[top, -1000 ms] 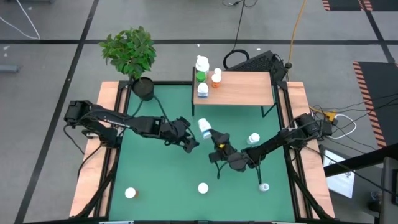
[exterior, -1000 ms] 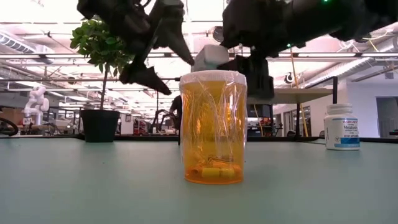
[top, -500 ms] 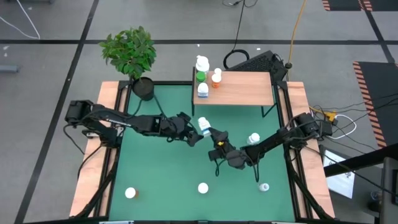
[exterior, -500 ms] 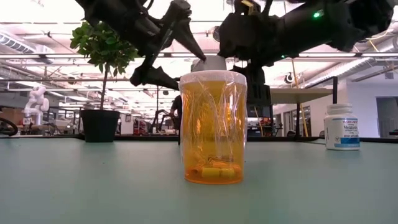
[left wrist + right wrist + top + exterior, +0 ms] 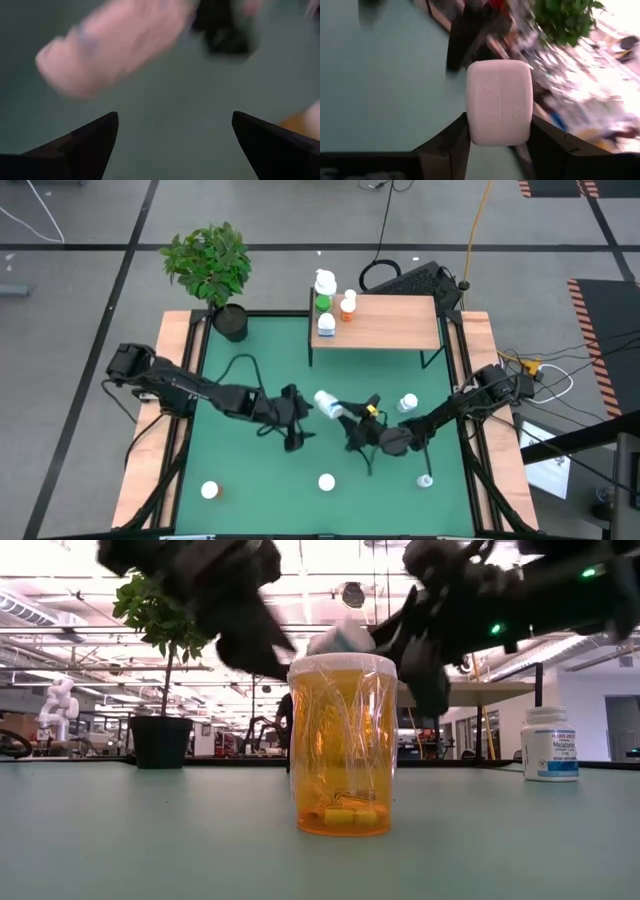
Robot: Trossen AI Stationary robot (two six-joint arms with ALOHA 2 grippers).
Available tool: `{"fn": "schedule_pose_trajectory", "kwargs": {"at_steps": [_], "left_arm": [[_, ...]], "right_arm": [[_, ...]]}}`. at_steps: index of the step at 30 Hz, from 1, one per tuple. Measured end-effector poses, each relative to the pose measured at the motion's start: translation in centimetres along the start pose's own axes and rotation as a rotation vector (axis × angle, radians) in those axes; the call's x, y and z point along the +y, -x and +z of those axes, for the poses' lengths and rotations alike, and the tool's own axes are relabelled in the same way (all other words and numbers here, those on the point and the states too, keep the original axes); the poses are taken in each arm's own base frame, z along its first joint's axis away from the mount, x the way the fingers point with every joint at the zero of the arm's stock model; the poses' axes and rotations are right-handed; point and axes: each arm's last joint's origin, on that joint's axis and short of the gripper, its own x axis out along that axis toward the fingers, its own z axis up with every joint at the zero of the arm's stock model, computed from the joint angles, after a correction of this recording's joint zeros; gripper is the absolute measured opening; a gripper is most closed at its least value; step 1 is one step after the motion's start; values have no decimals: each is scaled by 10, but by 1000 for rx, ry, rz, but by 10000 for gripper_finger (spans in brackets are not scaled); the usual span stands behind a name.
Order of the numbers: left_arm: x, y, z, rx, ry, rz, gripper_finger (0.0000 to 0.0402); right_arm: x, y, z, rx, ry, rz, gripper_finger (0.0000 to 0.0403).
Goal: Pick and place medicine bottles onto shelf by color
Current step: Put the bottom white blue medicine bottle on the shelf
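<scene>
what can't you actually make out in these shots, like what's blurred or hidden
- Left wrist view: the pale bottle ahead of the open left gripper is motion-blurred; label and cap colour unreadable.
- Low view: the orange vial up close hides most of the held bottle; both arms are smeared.
- Right wrist view: the right gripper shows only the white bottle's base.
- High view: labels of the bottles on the shelf are too small.

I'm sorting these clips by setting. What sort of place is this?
Probably a robotics lab in a large open industrial hall: a green-matted table on a taped concrete floor, cables trailing across it, and overhead strip lights over more workstations behind.
</scene>
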Motion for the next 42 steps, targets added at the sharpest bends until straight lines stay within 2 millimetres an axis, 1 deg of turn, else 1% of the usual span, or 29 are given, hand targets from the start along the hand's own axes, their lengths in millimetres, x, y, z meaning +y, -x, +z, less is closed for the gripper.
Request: {"fn": "schedule_pose_trajectory", "kwargs": {"at_steps": [2, 5, 8, 14, 17, 20, 23, 26, 28, 31, 34, 36, 38, 39, 42], "left_arm": [[-3, -2, -10, 11, -45, 92, 392], [-6, 1, -17, 17, -97, 238, 392], [-13, 3, -20, 14, -195, 289, 392], [-27, 6, -23, 35, -487, 246, 392], [-34, 8, -26, 48, -649, 209, 392], [-41, 10, -28, 52, -768, 172, 391], [-48, 12, -30, 51, -858, 114, 391], [-53, 13, -32, 49, -930, 98, 391], [-54, 14, -32, 45, -971, 94, 391], [-54, 13, -26, -3, -1006, 101, 391], [-51, 11, -12, -120, -961, 136, 391], [-44, 11, 3, -236, -845, 192, 392], [-33, 11, 17, -337, -655, 223, 393], [-28, 10, 22, -375, -542, 210, 393], [-15, 9, 28, -420, -233, 173, 394]], "right_arm": [[-2, 4, -1, -77, -117, 40, 162], [-3, 7, -4, -148, -230, 113, 163], [0, 8, -8, -173, -392, 225, 163], [-2, -3, -17, -182, -807, 511, 164], [-8, -14, -26, -138, -1000, 649, 164], [-13, -24, -38, -65, -1168, 811, 164], [-20, -34, -47, 2, -1282, 996, 164], [-27, -41, -54, 73, -1368, 1162, 164], [-31, -45, -58, 107, -1401, 1238, 164], [-36, -50, -63, 153, -1457, 1278, 164], [-40, -54, -67, 198, -1520, 1282, 164], [-43, -57, -69, 215, -1563, 1273, 164], [-46, -58, -68, 216, -1604, 1270, 164], [-46, -58, -68, 210, -1616, 1272, 164], [-48, -58, -66, 190, -1630, 1277, 164]]}}
